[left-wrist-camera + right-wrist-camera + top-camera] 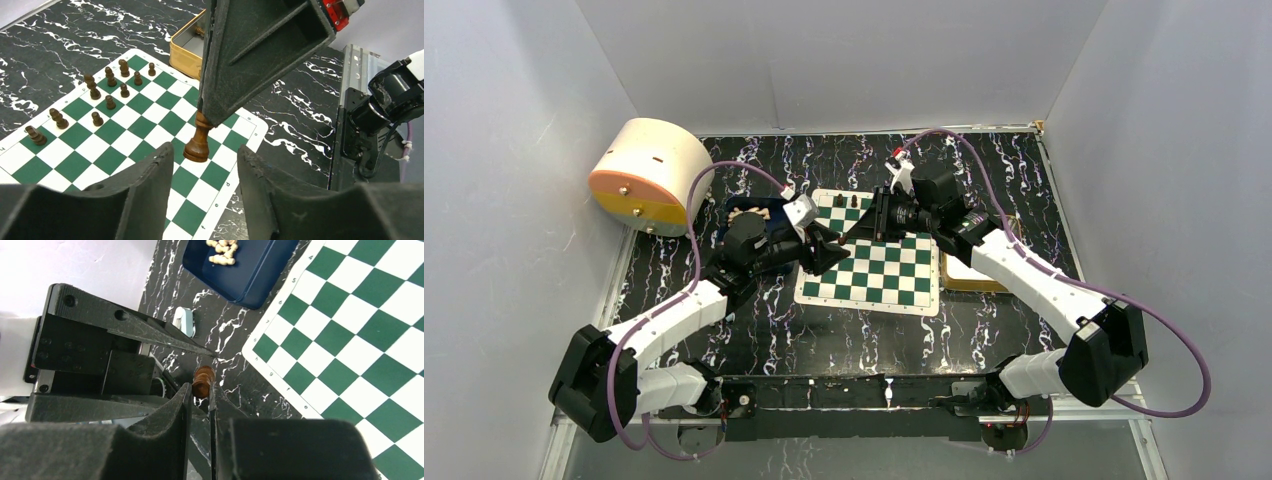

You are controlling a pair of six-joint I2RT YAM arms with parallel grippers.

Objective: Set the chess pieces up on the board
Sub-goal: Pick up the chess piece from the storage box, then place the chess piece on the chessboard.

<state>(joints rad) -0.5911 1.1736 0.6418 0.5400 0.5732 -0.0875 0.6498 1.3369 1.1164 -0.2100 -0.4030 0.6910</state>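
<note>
Eleven dark chess pieces [91, 86], one board [145, 135]

You have a black marble-patterned tabletop with white veins [754, 335], closed in by plain white walls [844, 60]. At its far left corner a cream round drum with an orange and yellow band [649, 175] sits against the wall. A gold rectangular tin tray [184, 52] lies open on the right half, and a navy blue shallow tray [262, 272] on the left half.
</note>
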